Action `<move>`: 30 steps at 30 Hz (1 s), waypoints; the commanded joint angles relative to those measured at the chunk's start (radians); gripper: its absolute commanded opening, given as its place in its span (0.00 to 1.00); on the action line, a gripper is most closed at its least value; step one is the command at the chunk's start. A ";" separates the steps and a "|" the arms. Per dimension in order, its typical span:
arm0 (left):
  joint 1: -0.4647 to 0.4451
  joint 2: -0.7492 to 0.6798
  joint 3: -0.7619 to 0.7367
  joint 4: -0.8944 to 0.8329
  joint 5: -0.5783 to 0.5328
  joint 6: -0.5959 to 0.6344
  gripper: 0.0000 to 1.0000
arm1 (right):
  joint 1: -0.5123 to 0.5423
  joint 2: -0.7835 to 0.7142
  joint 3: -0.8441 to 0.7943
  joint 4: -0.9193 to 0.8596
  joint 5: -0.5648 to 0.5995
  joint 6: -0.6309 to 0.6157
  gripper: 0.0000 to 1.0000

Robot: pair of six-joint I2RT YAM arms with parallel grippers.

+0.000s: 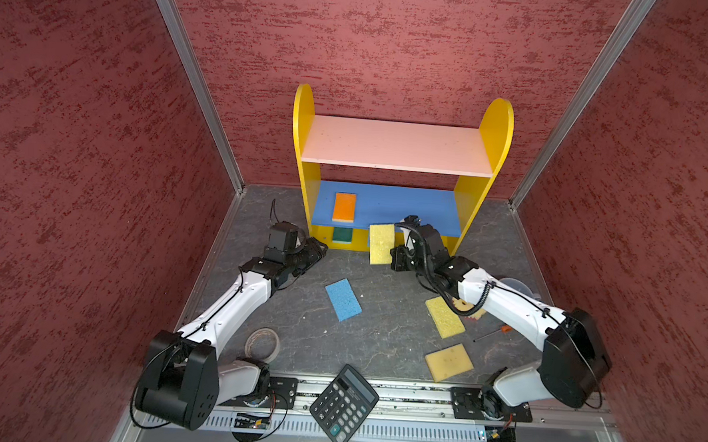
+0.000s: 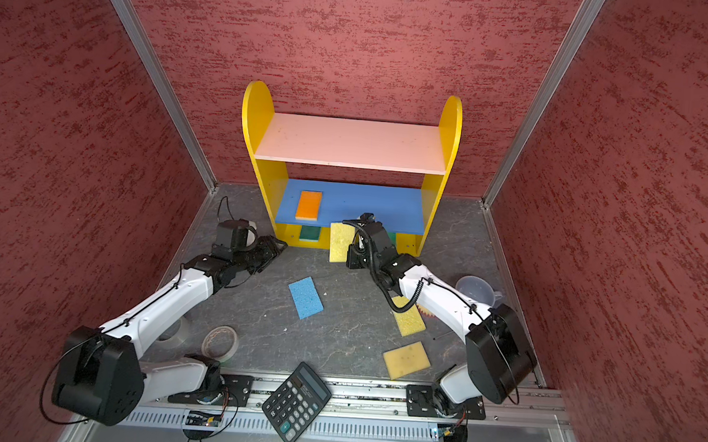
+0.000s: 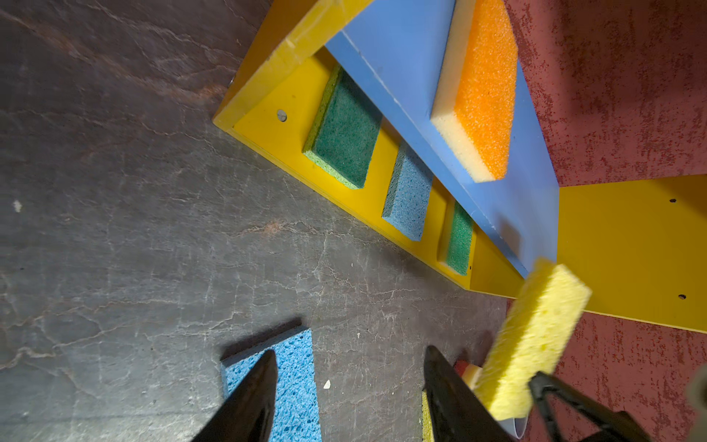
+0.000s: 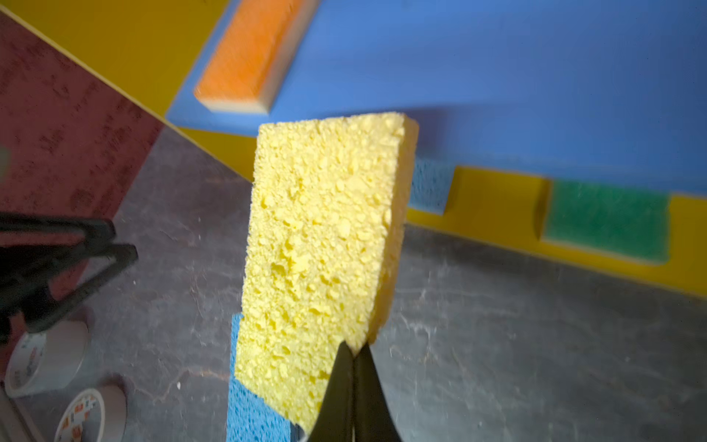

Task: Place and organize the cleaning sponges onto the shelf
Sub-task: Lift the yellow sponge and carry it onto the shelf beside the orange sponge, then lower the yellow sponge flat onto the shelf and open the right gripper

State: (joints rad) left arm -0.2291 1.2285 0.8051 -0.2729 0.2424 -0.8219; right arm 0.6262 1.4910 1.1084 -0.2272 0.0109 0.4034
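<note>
Right claw pinches one corner of a yellow sponge, holding it clear of the worktop, just before the shelf at the far edge; left claw gapes empty near the shelf's left foot.

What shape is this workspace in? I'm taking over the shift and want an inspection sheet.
Surface: dark stone-look tabletop, intact.
Job's things: shelf holds orange sponge on the blue board; green sponge, shelved blue sponge and second green sponge on the bottom. On the table: loose blue sponge, yellow sponge, tan-yellow sponge, round cream sponge partly under the right arm.
Clutter: calculator, tape roll, clear cup, small tool.
Grippers: right gripper shut on held yellow sponge; left gripper open, empty.
Cables: black cables along both arms.
Surroundings: red textured walls, aluminium posts.
</note>
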 commanded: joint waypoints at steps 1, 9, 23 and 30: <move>0.005 -0.039 0.010 -0.010 -0.012 0.014 0.61 | -0.048 0.044 0.083 -0.048 0.052 -0.080 0.00; 0.023 -0.084 -0.017 -0.036 -0.031 0.015 0.62 | -0.146 0.270 0.344 -0.035 -0.069 -0.119 0.00; 0.045 -0.068 -0.019 -0.036 -0.033 0.012 0.62 | -0.191 0.454 0.523 -0.098 -0.142 -0.133 0.00; 0.045 -0.051 -0.020 -0.017 -0.023 -0.003 0.62 | -0.191 0.445 0.507 -0.109 -0.161 -0.118 0.00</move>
State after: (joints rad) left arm -0.1898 1.1709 0.7929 -0.3134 0.2234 -0.8227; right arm 0.4404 1.9331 1.5970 -0.3141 -0.1257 0.2840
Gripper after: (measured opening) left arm 0.617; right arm 0.041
